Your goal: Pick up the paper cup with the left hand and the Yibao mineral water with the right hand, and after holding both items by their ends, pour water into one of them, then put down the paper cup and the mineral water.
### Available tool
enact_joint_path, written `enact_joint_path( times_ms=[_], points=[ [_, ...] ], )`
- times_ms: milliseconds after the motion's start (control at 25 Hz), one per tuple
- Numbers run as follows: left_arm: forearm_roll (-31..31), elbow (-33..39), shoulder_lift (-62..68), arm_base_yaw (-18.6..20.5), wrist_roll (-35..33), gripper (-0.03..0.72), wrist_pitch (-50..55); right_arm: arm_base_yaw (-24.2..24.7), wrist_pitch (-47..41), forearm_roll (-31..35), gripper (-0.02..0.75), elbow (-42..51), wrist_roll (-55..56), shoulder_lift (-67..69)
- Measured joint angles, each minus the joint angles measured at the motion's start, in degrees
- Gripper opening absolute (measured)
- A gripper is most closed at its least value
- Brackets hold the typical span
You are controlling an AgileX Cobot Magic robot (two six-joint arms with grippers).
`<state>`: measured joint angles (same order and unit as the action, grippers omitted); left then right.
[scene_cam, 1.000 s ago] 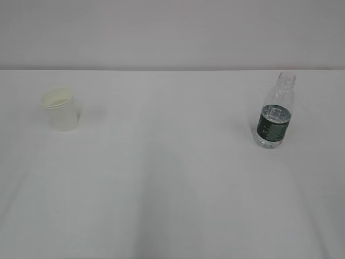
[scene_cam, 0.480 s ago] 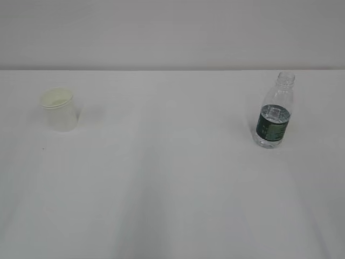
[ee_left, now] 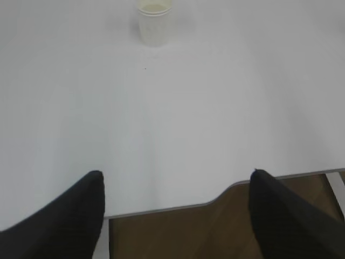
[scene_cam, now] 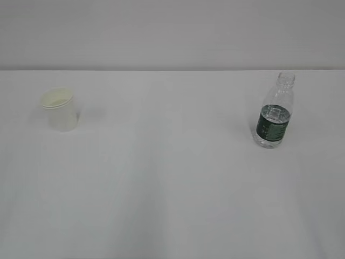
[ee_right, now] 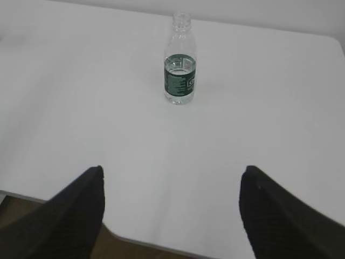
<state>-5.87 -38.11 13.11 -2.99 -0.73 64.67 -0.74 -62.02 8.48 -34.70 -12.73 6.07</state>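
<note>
Right, from my seat the white table (scene_cam: pixel 172 178) is the landmark for everything. On its far left part, in the exterior view, I see the paper cup (scene_cam: pixel 60 109) standing on its base, mouth up, its cream inside showing and its rolled rim slightly tipped toward the camera. On the table's far right part stands the Yibao mineral water (scene_cam: pixel 275 110), upright, no cap on its neck, dark green label band round its middle, water visible at about the level of the label's top. Cup and bottle are well apart, with bare tabletop between them.

Neither arm shows in the exterior view. Through the left wrist camera I see the left hand (ee_left: pixel 175 216) back at the table's near edge, its two black fingers (ee_left: pixel 64 216) spread wide with nothing between them; the cup (ee_left: pixel 154 24) sits far ahead on the table, a little left of the gap's centre line. Below the table's edge I can see brown floor (ee_left: pixel 172 232).

Through the right wrist camera the right gripper (ee_right: pixel 170 213) is also at the table's near edge, fingers parted wide and empty. The bottle (ee_right: pixel 180 59) stands far ahead on the table, nearly in line with the gap.
</note>
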Motion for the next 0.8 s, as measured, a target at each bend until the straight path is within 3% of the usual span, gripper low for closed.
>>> enact_joint_path(
  times_ms=[240,520,800],
  points=[
    [-0.59,0.00,-1.79,0.00,0.00,0.593,1.94,0.00,-3.00,-0.53,0.590,0.00,0.26,0.00],
    [-2.00,0.00,-2.10,0.00,-0.08,0.593,3.73,0.00,-9.83,-7.05,0.590,-0.03,5.13,-0.46],
    [-2.72,1.05,-2.10,0.00,-0.08,0.589,4.47,0.00,-10.77,-8.48,0.590,2.46,8.06,-5.99]
  ],
)
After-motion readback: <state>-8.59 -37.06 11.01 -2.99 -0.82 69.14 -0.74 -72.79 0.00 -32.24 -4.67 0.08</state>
